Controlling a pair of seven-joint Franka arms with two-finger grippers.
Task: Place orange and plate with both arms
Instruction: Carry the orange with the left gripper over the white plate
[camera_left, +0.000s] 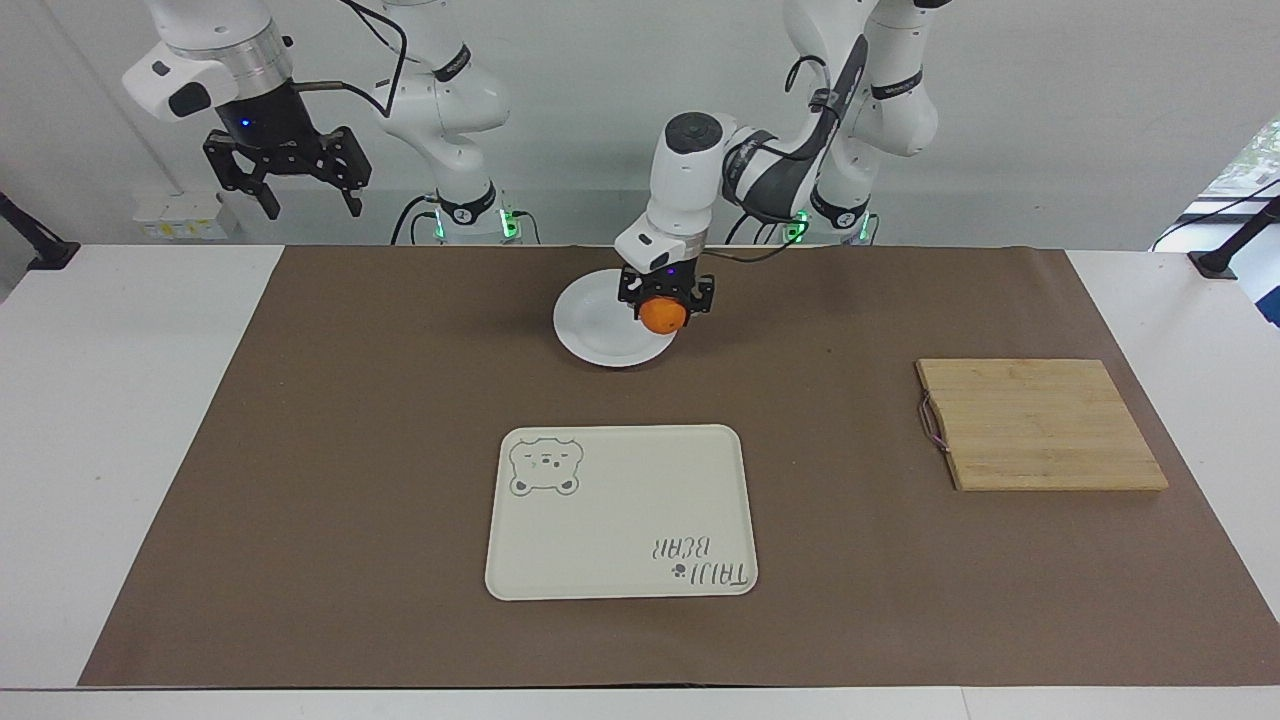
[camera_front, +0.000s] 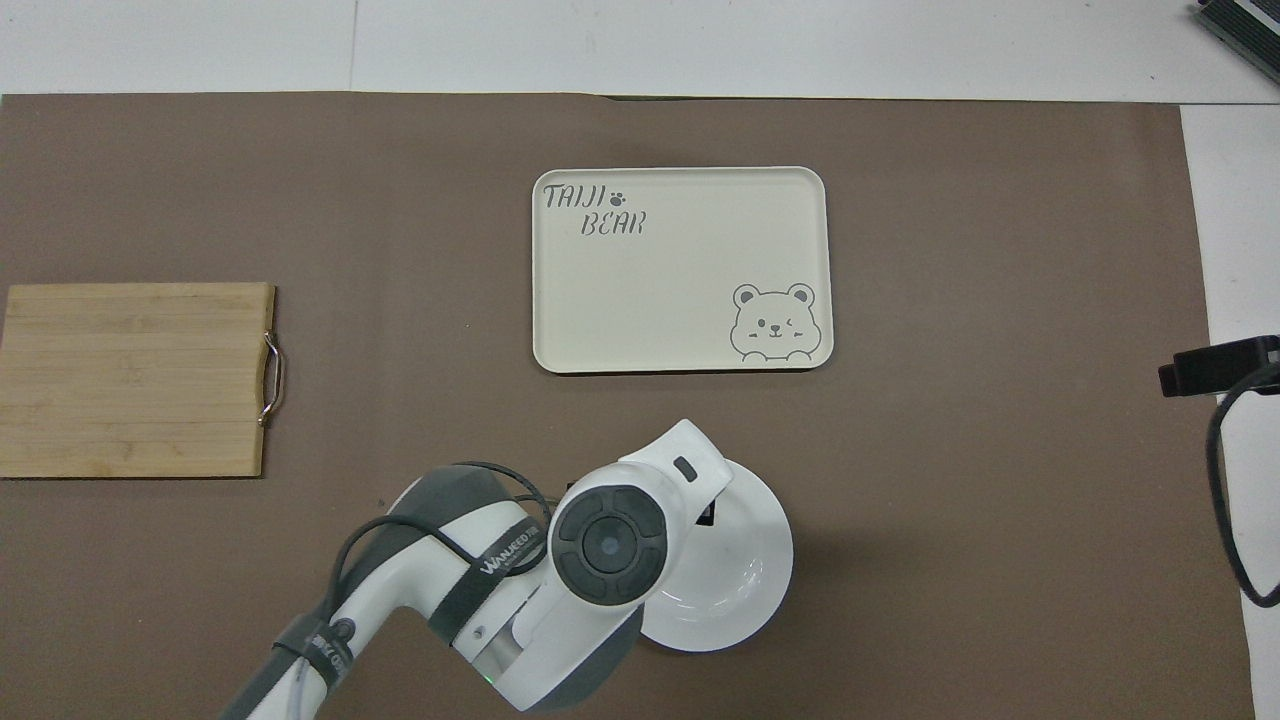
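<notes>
Small round bright-orange fruit (camera_left: 662, 316), no long axis, pinched in left gripper (camera_left: 665, 305) over edge of glossy white round plate (camera_left: 600, 325). Right gripper (camera_left: 288, 178) raised, waiting, fingers spread.
</notes>
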